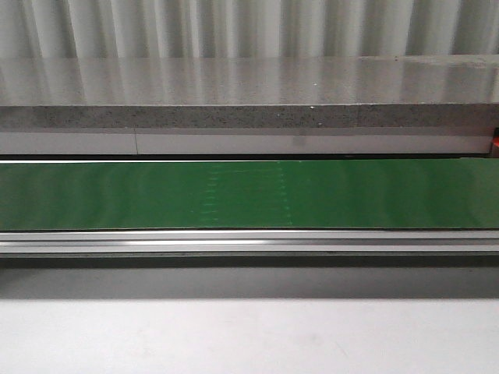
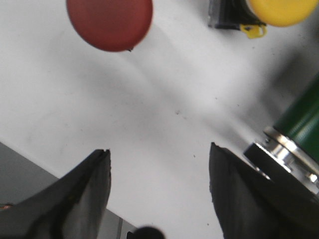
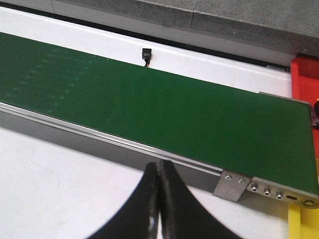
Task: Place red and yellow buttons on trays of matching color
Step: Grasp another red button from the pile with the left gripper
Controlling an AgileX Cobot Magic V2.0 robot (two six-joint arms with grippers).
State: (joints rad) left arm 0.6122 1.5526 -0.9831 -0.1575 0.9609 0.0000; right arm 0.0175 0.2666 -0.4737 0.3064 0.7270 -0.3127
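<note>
In the left wrist view a red button (image 2: 109, 22) and a yellow button (image 2: 279, 11) with a black base lie on the white table, both well ahead of my left gripper (image 2: 159, 154), which is open with nothing between its fingers. My right gripper (image 3: 159, 167) is shut and empty, hovering over the white table just short of the conveyor's metal rail. Beyond the belt's end, the right wrist view shows a red tray (image 3: 305, 79) and a strip of a yellow tray (image 3: 302, 225). Neither gripper nor any button appears in the front view.
A green conveyor belt (image 1: 249, 195) with an aluminium rail (image 1: 249, 240) runs across the table; its end roller (image 2: 284, 154) shows beside my left gripper. A grey stone ledge (image 1: 249, 93) stands behind the belt. A small black sensor (image 3: 146, 54) sits at the belt's far edge.
</note>
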